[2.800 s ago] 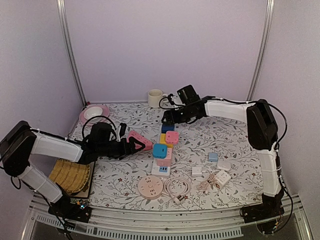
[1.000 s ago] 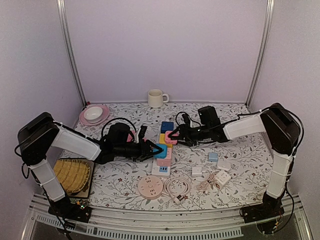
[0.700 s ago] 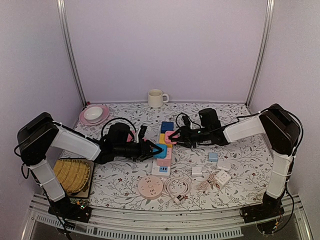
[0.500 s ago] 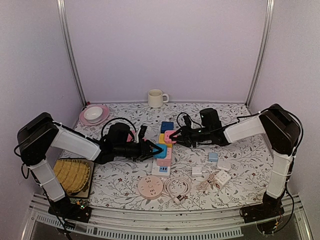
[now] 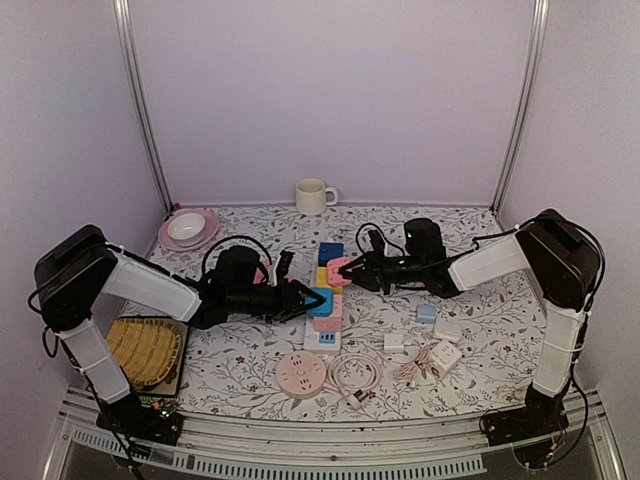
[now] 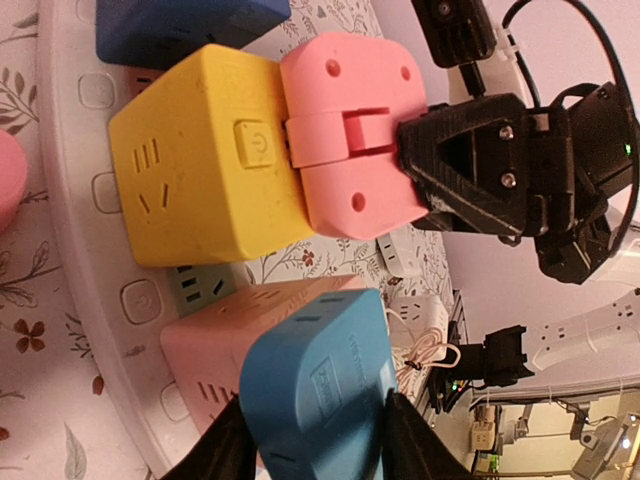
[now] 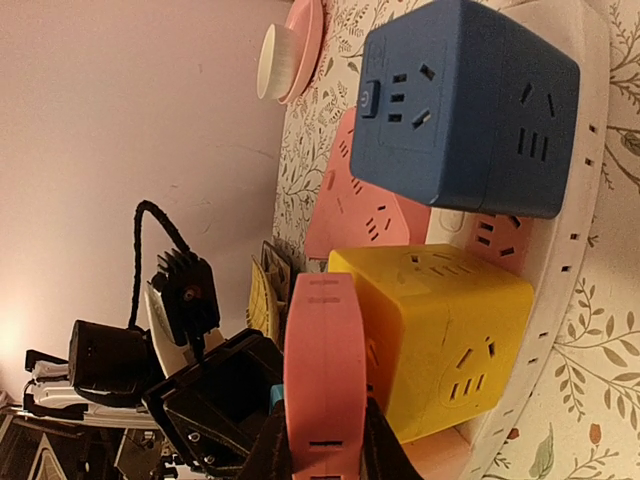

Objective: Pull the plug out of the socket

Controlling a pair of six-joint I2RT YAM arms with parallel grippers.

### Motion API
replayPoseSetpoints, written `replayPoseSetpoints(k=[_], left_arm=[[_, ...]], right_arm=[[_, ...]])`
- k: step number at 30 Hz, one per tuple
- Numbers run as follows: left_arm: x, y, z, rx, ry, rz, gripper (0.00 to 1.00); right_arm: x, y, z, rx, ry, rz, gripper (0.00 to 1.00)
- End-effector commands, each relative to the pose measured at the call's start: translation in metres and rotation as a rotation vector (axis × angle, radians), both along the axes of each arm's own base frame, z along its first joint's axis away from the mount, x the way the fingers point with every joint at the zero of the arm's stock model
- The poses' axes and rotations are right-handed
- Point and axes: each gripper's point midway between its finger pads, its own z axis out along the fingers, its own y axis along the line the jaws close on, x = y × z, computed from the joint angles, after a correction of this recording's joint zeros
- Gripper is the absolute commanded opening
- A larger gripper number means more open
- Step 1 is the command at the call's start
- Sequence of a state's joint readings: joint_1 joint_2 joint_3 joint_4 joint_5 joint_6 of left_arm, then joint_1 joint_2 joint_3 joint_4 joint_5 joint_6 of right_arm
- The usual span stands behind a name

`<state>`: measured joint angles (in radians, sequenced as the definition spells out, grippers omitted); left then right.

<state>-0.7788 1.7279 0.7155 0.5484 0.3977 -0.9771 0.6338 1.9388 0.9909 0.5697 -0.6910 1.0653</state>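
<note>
Left wrist view: the left gripper (image 6: 318, 440) is clamped on the light-blue plug (image 6: 315, 395), which sits over the white power strip (image 6: 70, 250) toward its end nearest the arm bases. The right gripper (image 7: 322, 432) pinches the pink plug (image 6: 350, 150) above the strip's middle, on top of the yellow cube (image 6: 200, 190) (its pins are hidden).

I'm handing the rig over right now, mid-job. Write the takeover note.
Left gripper: shut on the blue cube, which sits atop a salmon cube on the power strip.
Right gripper: shut on the bright pink cube, which is on top of the yellow cube.
Done: both grasps.
Left: pull. Whether the bright pink cube is already unplugged cannot be told.
</note>
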Motion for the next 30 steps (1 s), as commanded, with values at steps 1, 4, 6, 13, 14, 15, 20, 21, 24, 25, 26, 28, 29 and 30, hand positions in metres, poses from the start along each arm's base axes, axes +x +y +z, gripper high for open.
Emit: replayPoseSetpoints(k=[1, 4, 6, 13, 14, 15, 20, 21, 24, 25, 26, 28, 29, 30], left_arm=[[-0.015, 0.019, -0.055, 0.157, 0.108, 0.03, 0.42], [-0.015, 0.02, -0.056, 0.161, 0.109, 0.03, 0.42], [-0.016, 0.02, -0.057, 0.162, 0.11, 0.03, 0.42], [-0.017, 0.021, -0.058, 0.164, 0.112, 0.03, 0.42], [-0.017, 0.021, -0.057, 0.163, 0.111, 0.028, 0.42], [-0.017, 0.021, -0.057, 0.162, 0.11, 0.027, 0.42], [-0.018, 0.022, -0.053, 0.159, 0.099, 0.024, 0.42], [-0.018, 0.021, -0.052, 0.158, 0.095, 0.021, 0.42], [-0.018, 0.02, -0.048, 0.153, 0.083, 0.014, 0.41], [-0.018, 0.02, -0.046, 0.15, 0.078, 0.012, 0.41], [-0.018, 0.019, -0.044, 0.148, 0.072, 0.008, 0.41], [-0.018, 0.018, -0.04, 0.141, 0.061, 0.0, 0.43], [-0.018, 0.017, -0.038, 0.137, 0.056, -0.004, 0.45], [-0.018, 0.015, -0.035, 0.134, 0.049, -0.01, 0.46]], right_arm=[[-0.015, 0.015, 0.049, 0.177, -0.103, 0.109, 0.12], [-0.018, 0.016, 0.06, 0.236, -0.104, 0.125, 0.11], [-0.021, 0.017, 0.065, 0.271, -0.099, 0.139, 0.11], [-0.022, 0.014, 0.075, 0.311, -0.098, 0.131, 0.11], [-0.022, 0.013, 0.075, 0.309, -0.099, 0.126, 0.11], [-0.02, 0.011, 0.074, 0.301, -0.098, 0.115, 0.11], [-0.007, -0.01, 0.059, 0.217, -0.102, 0.036, 0.11], [-0.003, -0.017, 0.053, 0.186, -0.09, 0.014, 0.11], [0.007, -0.039, 0.036, 0.077, -0.095, -0.051, 0.11], [0.011, -0.048, 0.03, 0.035, -0.098, -0.075, 0.11], [0.015, -0.056, 0.024, -0.004, -0.093, -0.101, 0.11], [0.022, -0.076, 0.013, -0.09, -0.109, -0.147, 0.11], [0.025, -0.086, 0.006, -0.134, -0.1, -0.175, 0.11], [0.028, -0.096, -0.001, -0.186, -0.11, -0.194, 0.12]])
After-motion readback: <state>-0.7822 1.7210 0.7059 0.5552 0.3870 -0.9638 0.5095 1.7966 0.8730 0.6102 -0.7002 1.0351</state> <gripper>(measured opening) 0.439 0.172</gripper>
